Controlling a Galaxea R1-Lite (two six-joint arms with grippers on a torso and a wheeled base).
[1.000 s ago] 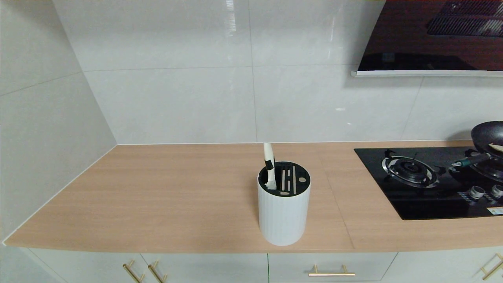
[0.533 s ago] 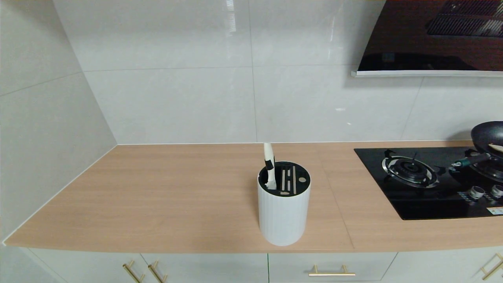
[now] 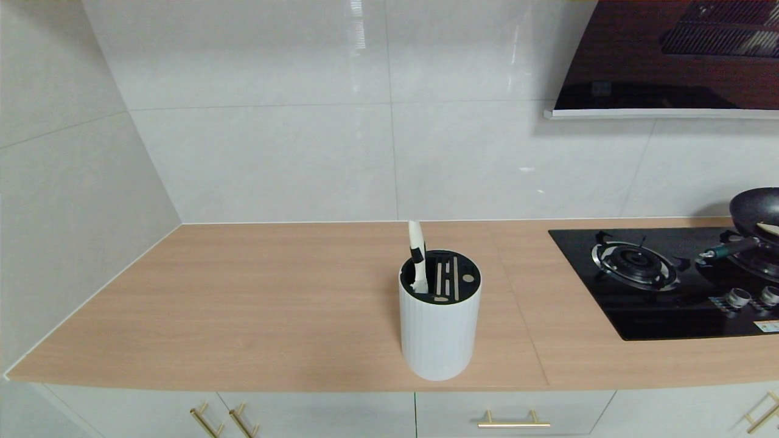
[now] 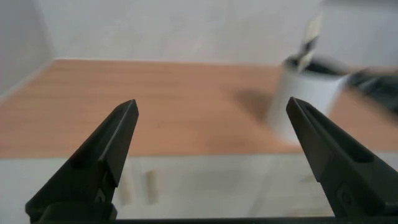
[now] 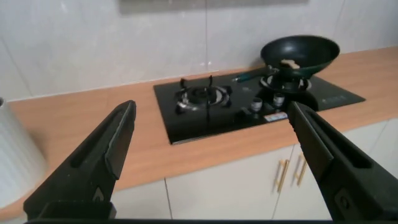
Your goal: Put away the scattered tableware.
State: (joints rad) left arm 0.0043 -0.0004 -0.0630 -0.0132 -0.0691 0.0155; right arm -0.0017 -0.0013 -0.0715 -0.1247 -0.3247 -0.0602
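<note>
A white ribbed cylindrical holder [image 3: 439, 325] with a black slotted top stands on the wooden counter [image 3: 255, 310], near its front edge. A white utensil with a black band [image 3: 416, 250] sticks up from the holder's left side. The holder [image 4: 303, 99] appears again in the left wrist view, beyond my open left gripper [image 4: 211, 118], which hangs in front of the counter with nothing between its fingers. My right gripper [image 5: 208, 121] is open too, held off the counter's front, with the holder's edge [image 5: 15, 155] to one side.
A black gas hob [image 3: 669, 280] is set into the counter at the right, with a dark pan [image 3: 754, 213] on its far burner. White cabinet doors with gold handles [image 3: 514, 421] run below the counter. Tiled walls close the back and left.
</note>
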